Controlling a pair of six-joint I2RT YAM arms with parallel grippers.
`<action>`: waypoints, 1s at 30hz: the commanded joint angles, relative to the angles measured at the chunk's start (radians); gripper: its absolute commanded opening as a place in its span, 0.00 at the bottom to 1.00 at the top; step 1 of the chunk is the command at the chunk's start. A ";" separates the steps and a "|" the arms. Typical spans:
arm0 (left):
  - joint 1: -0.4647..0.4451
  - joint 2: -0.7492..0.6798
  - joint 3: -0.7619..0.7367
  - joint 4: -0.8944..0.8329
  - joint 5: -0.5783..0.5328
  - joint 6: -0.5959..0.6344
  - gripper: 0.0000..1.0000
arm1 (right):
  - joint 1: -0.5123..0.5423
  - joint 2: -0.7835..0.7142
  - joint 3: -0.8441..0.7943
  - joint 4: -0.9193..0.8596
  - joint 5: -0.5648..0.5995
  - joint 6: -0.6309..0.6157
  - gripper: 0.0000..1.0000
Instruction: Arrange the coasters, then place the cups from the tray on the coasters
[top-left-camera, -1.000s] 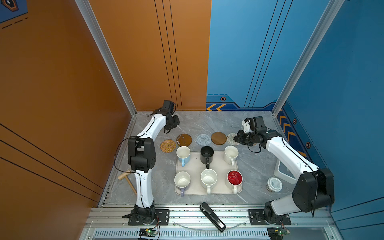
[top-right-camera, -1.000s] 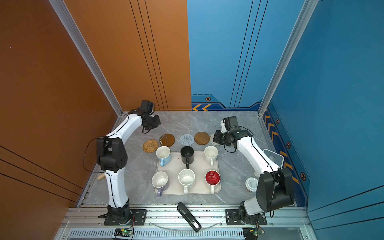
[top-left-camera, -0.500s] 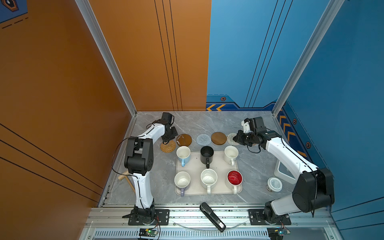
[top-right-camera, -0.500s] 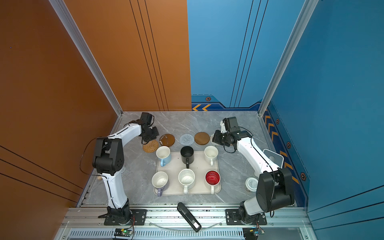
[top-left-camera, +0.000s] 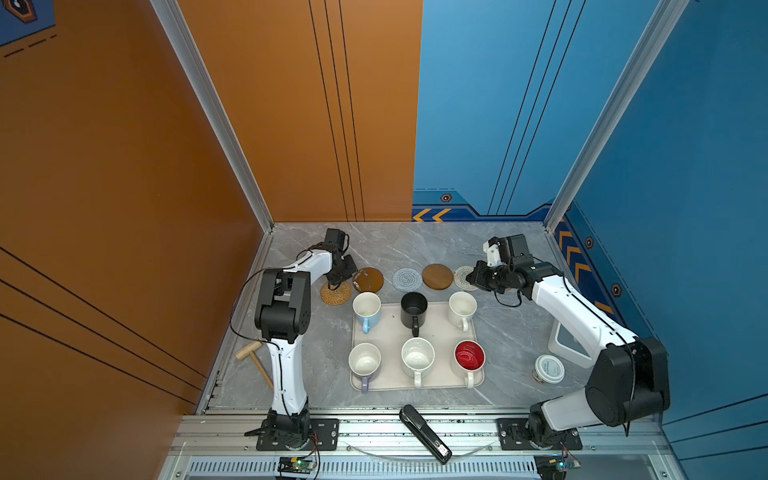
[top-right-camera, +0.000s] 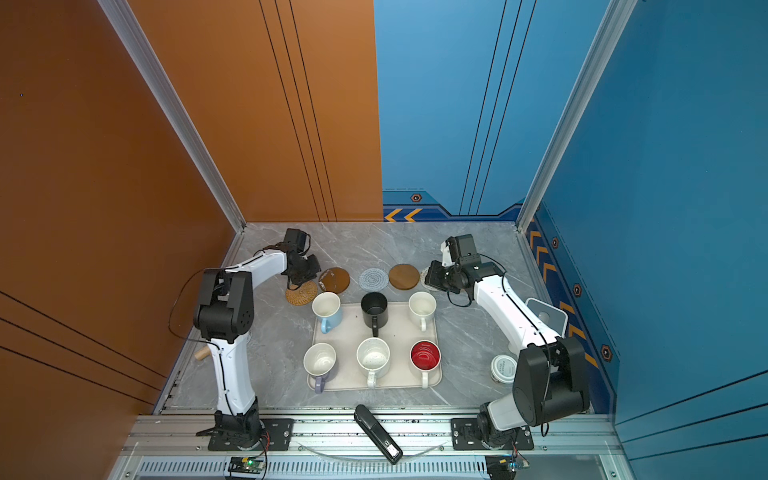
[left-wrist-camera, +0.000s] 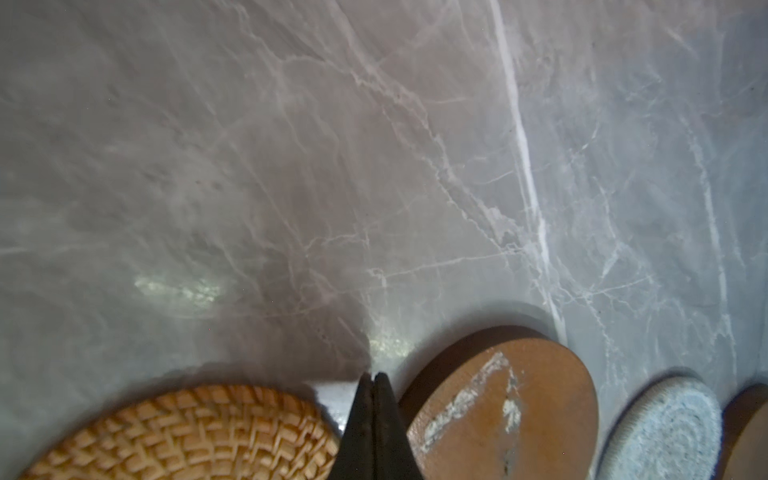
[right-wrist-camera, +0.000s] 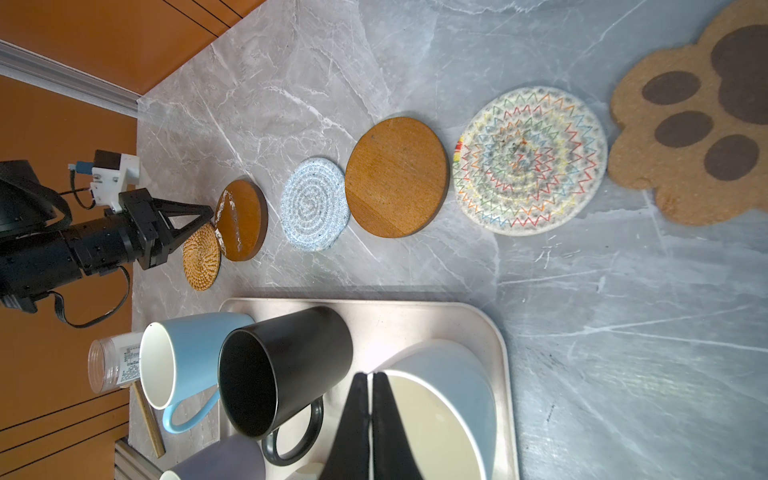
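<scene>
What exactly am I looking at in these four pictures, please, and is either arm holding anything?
Two white-and-black robot arms stand bolted to the front of a grey marble-patterned table. Two pictures look down from overhead, nearly identical; the other two come from cameras on each arm's wrist. A cream rectangular tray carries six handled mugs. Behind it lies a row of flat coasters, from a woven rattan disc to a brown paw-shaped mat. The left end effector and right end effector are both shut and hold nothing.
</scene>
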 joint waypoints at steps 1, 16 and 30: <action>0.005 0.013 0.027 0.011 0.025 -0.008 0.00 | 0.008 -0.016 -0.008 0.009 0.001 0.012 0.03; -0.036 0.042 0.036 0.022 0.053 -0.013 0.00 | 0.009 -0.007 -0.017 0.014 -0.005 0.011 0.03; -0.078 0.052 0.038 0.022 0.061 -0.014 0.00 | 0.009 -0.004 -0.028 0.020 -0.010 0.009 0.03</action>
